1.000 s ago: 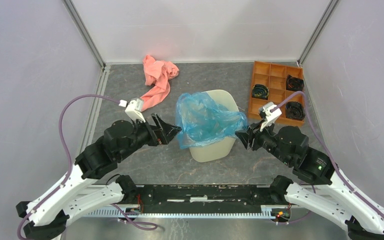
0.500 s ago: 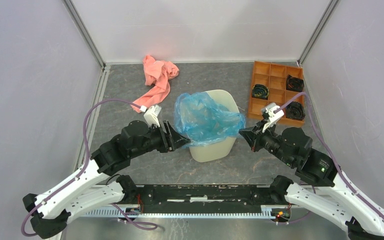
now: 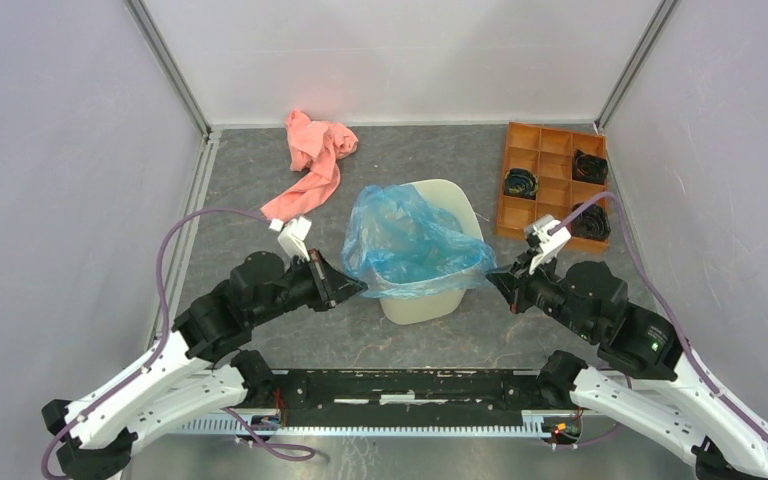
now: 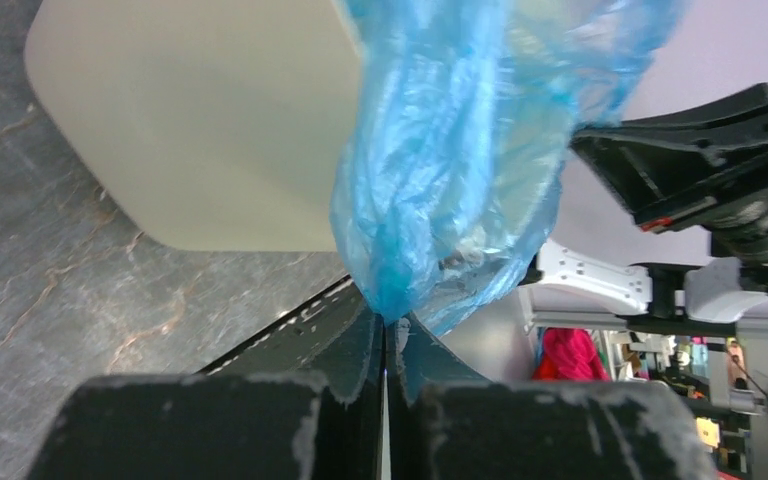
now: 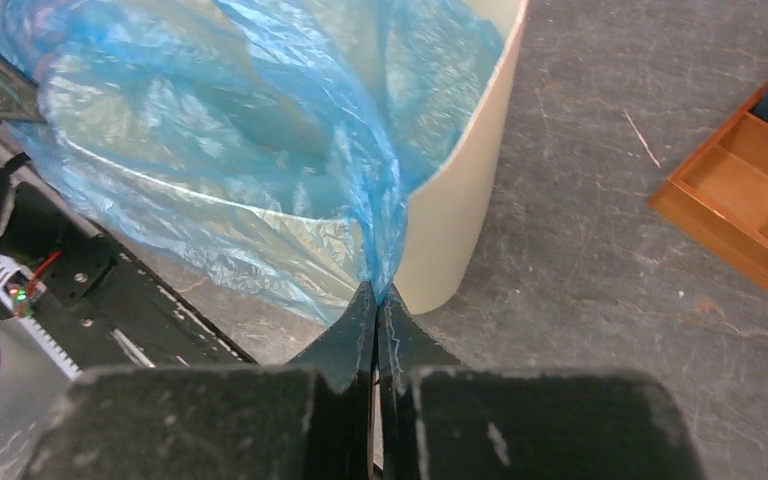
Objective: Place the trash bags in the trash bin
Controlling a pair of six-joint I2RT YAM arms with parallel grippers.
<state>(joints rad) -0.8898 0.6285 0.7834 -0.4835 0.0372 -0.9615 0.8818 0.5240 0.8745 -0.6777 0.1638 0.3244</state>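
Note:
A translucent blue trash bag [image 3: 407, 243] lies draped over and into the cream trash bin [image 3: 430, 301] in the middle of the table. My left gripper [image 3: 357, 289] is shut on the bag's left edge, just outside the bin's left wall. In the left wrist view the bag [image 4: 460, 170] bunches right at the closed tips of the left gripper [image 4: 390, 322], with the bin [image 4: 200, 120] beyond. My right gripper [image 3: 494, 278] is shut on the bag's right edge beside the bin. The right wrist view shows the bag [image 5: 250, 150] spread wide from the right gripper [image 5: 377, 292] across the bin [image 5: 460, 220].
A pink-salmon cloth [image 3: 315, 160] lies at the back left. An orange compartment tray [image 3: 546, 180] with black coiled items stands at the back right, close to my right arm. Grey walls enclose the table on three sides.
Both grippers closed on the bag's edges, the left from fully open. The left arm moved in to the bag's left side; the bag now stretches wider between the two grippers.

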